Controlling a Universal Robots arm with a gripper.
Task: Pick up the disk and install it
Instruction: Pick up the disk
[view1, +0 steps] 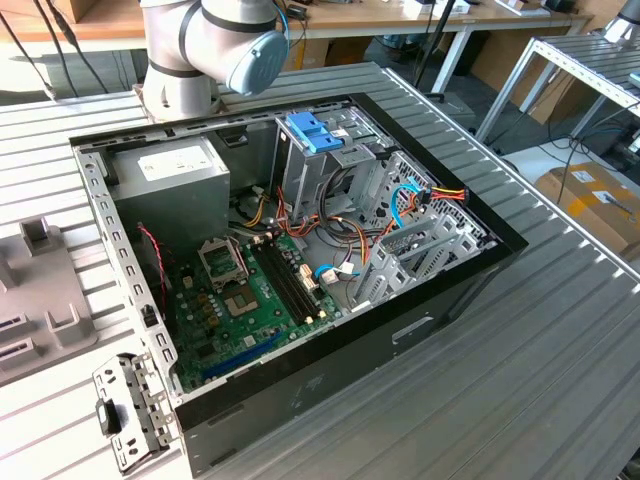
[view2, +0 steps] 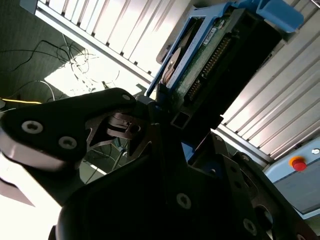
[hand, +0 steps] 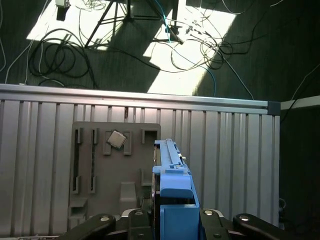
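Observation:
In both wrist views my gripper (view2: 167, 117) (hand: 172, 219) is shut on the disk (view2: 220, 55) (hand: 172, 182). The disk is a flat dark drive with bright blue rails and a blue end tab. It sticks out beyond the fingers, with its green circuit board and connector side showing in the second wrist view. In the first wrist view it hangs in the air above the slatted metal table (hand: 235, 150), over the edge of a grey fixture plate (hand: 100, 170).
The open computer case (view1: 330, 370) lies on the table, with a motherboard (view1: 250, 300), a grey power supply (view1: 170, 175), a pale blue bracket (view1: 312, 130) and loose cables. A grey fixture (view1: 40, 290) lies on the exterior view's left. A small chip (hand: 116, 140) rests in the fixture plate.

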